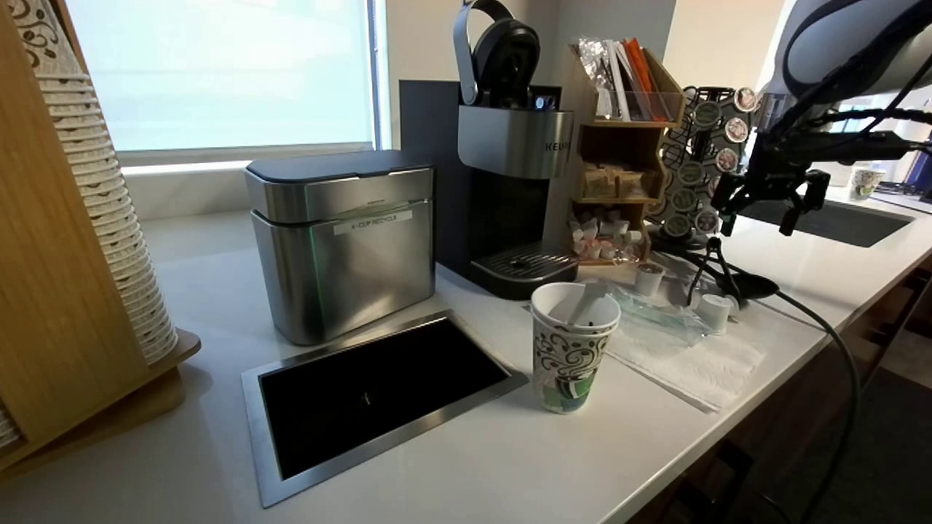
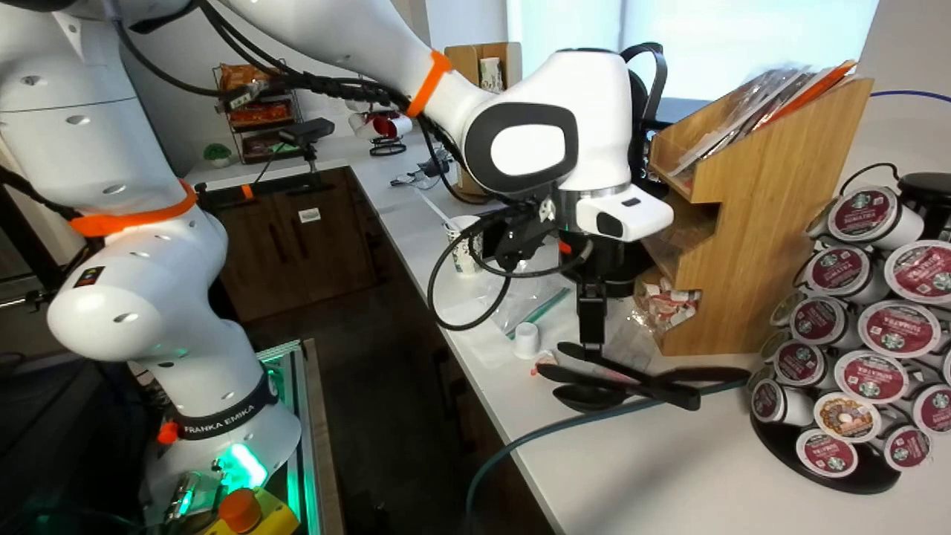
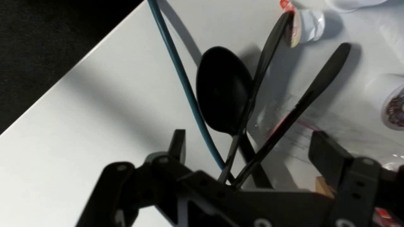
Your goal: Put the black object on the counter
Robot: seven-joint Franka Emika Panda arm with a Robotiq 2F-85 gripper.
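Lying on the smooth white bench, just below the black two-finger gripper: a slim pair of black tongs. In the wrist view, flanked on both sides by fingers set wide apart, with the joined end running back under the gripper and lost to sight there. In an exterior view, overlapped by the gripper's tip; cannot tell from that angle whether touched by it or just clear.

Black throughout the arms, with a faint sheen; parted in a narrow V, thin near the join and widening to flat, rounded ends. Crossing over the neck of a large black spoon with a deep oval bowl, near a teal-blue hose. Along one arm, a pinkish-red streak; cannot tell whether part of the tongs or of the clear plastic bag underneath. At the tip of the other arm, overlapping in view the red-and-yellow lid of a small white tub.

Readable in the exterior views: "K-CUP RECYCLE" on a pale strip label across a brushed-steel bin with a dark lid; "KEU", with further letters hard to read, on a tall black-and-grey coffee machine; "FRANKA EMIKA" on a black band around the white robot arm; "SUMATRA" on the dark red lid of a white coffee pod.
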